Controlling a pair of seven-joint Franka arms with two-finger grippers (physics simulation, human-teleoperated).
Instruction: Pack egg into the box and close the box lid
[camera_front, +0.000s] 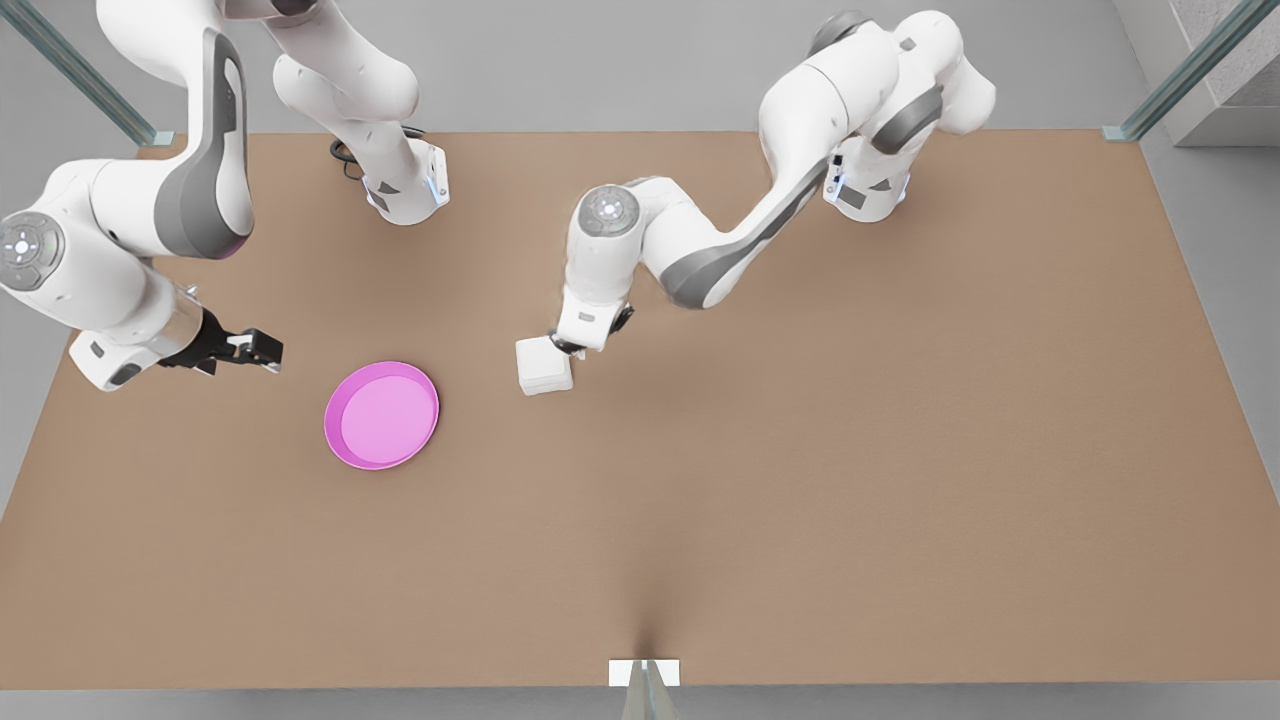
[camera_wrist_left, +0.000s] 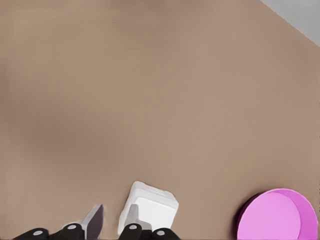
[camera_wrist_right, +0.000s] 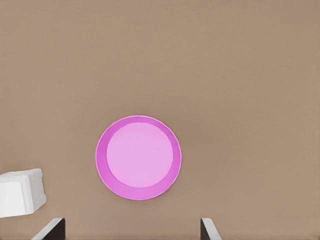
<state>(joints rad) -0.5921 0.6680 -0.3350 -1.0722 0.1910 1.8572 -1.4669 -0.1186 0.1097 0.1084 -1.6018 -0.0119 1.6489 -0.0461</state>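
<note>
sitting closed on the brown table (camera_front: 800, 480), the box (camera_front: 545, 366) is a small white carton near the middle of the front view, with the box lid (camera_front: 543, 362) folded down flat over its base so that the cups and anything in them are hidden. the egg cannot be seen, so whether it lies inside cannot be told.

the left gripper (camera_front: 567, 345) hangs from the arm on the front view's right, which reaches down over the far edge of the carton. in the left wrist view the left gripper (camera_wrist_left: 114, 225) has its two dark fingers (camera_wrist_left: 94, 220) a small way apart, holding nothing, one finger just in front of the box (camera_wrist_left: 149, 211) at its edge and the other beside it over bare table. whether that finger touches the lid cannot be told.

the right gripper (camera_front: 252, 348) belongs to the arm on the front view's left and waits above the table, its black fingers pointing toward the round pink plate (camera_front: 382, 415). in the right wrist view its fingertips (camera_wrist_right: 51, 229) stand wide apart with nothing between them, and the pink plate (camera_wrist_right: 139, 158) lies between and beyond them, bare inside. the box (camera_wrist_right: 21, 192) shows off to one side of the plate there, apart from it.

in the front view the plate lies to the left of the carton, well apart from it, and the right gripper is near the plate's far left rim without touching it.
</note>
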